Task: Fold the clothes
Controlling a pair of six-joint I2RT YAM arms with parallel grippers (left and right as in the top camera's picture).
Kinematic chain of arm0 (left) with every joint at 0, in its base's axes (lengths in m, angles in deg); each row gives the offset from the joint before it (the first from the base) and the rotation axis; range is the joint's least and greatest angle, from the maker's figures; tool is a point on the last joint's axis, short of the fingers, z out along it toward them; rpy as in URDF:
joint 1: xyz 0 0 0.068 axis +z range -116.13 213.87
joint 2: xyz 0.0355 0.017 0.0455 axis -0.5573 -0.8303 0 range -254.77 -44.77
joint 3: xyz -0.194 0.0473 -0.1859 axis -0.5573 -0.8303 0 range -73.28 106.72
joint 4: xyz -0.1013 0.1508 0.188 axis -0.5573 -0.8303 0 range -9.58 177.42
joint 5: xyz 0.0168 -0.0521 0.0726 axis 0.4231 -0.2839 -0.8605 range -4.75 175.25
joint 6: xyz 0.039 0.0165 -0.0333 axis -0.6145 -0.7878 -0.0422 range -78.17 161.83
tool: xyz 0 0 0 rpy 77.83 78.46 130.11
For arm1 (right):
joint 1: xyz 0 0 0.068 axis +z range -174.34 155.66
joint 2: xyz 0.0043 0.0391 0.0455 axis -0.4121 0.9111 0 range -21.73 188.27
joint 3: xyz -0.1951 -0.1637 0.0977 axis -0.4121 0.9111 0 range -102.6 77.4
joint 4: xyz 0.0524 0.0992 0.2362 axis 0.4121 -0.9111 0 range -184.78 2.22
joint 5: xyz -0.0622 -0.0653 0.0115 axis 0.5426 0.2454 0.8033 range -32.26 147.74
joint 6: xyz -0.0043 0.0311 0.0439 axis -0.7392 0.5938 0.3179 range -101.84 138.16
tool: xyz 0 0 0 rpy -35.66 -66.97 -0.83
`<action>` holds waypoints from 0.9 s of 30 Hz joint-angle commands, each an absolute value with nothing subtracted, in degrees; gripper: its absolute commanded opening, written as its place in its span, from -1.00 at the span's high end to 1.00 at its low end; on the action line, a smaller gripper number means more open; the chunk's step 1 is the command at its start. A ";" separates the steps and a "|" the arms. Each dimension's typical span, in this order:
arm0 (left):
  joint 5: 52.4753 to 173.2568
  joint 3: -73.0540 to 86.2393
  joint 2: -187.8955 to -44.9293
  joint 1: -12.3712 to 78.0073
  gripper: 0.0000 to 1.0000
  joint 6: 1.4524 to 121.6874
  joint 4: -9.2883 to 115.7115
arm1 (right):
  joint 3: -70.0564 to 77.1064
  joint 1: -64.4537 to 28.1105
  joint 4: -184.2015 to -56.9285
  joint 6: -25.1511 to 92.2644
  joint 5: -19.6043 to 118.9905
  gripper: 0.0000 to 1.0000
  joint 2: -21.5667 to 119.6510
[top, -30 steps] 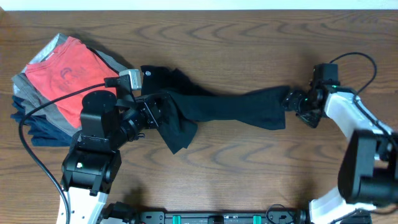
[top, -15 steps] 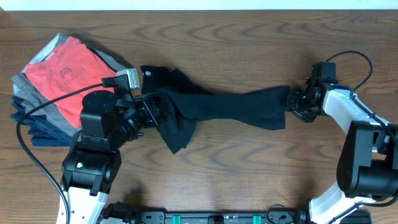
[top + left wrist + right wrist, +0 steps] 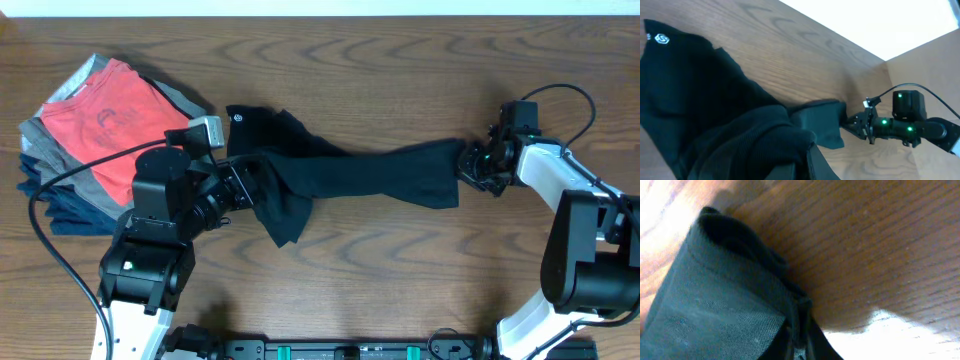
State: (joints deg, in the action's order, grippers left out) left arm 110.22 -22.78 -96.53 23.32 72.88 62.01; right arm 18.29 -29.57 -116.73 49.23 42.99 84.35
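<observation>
Right end effector (image 3: 467, 164) apparently onto clothes (image 3: 350, 175)

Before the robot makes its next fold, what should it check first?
1. The left gripper is shut on the black garment: ok.
2. The right gripper is pinching the garment's other end: ok, the fabric runs between its fingers in the right wrist view.
3. The garment is stretched out between both grippers on the table: ok.
4. The fabric lies flat: not ok, it is crumpled near the left gripper.
5. The red-orange shirt pile is apart from the garment: cannot tell, the left arm covers part of the gap.
</observation>
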 commanded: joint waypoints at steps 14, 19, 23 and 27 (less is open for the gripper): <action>105.02 -21.65 -96.36 23.63 0.89 65.21 58.95 | 17.00 -33.48 -123.88 43.65 43.76 0.98 66.04; 102.35 -21.14 -96.38 23.63 0.89 61.71 53.73 | 12.61 -34.29 -134.28 38.80 43.85 0.98 55.87; 100.08 -17.97 -96.40 23.63 0.88 57.80 46.77 | 7.58 -34.60 -141.45 37.08 44.44 0.98 49.88; 99.49 -11.48 -96.56 23.63 0.88 54.26 38.60 | 1.13 -35.25 -147.70 36.31 46.99 0.98 46.28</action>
State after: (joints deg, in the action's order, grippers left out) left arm 101.43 -17.58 -96.84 23.32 59.09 41.03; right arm 5.57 -33.99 -145.69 38.56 44.22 48.44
